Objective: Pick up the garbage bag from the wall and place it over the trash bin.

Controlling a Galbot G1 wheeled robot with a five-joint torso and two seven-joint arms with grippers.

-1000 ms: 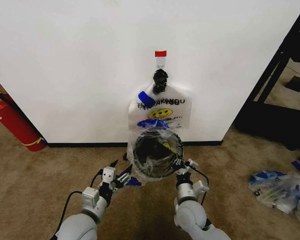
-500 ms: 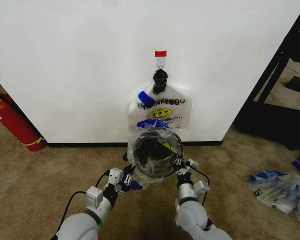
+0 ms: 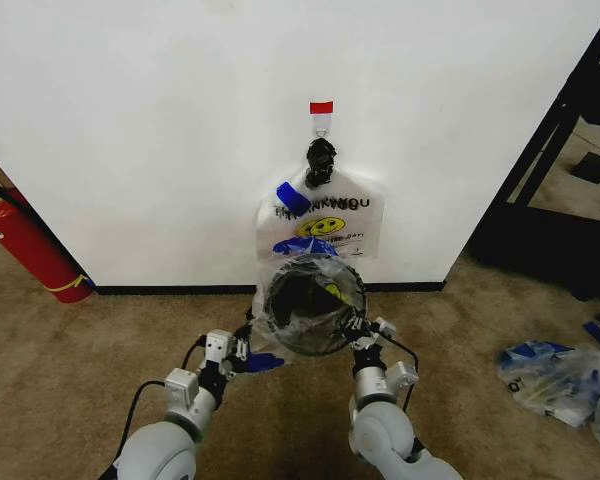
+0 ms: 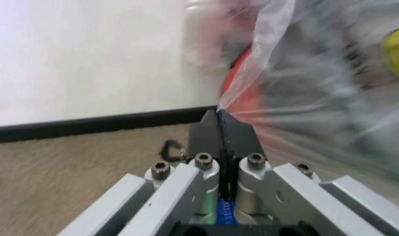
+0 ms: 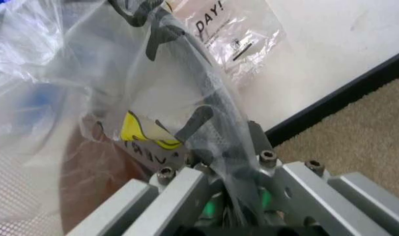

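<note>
At centre frame you see the clear, crinkled garbage bag [image 3: 302, 305] with blue tape draped over the trash bin [image 3: 310, 300]. The left gripper [image 3: 243, 349] and right gripper [image 3: 356, 330] each pinch its film.

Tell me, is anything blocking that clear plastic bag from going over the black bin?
Nothing visible does. The garbage bag is already draped over the mouth of the trash bin, with the left gripper shut on its edge at one side and the right gripper pinching it at the other.
</note>
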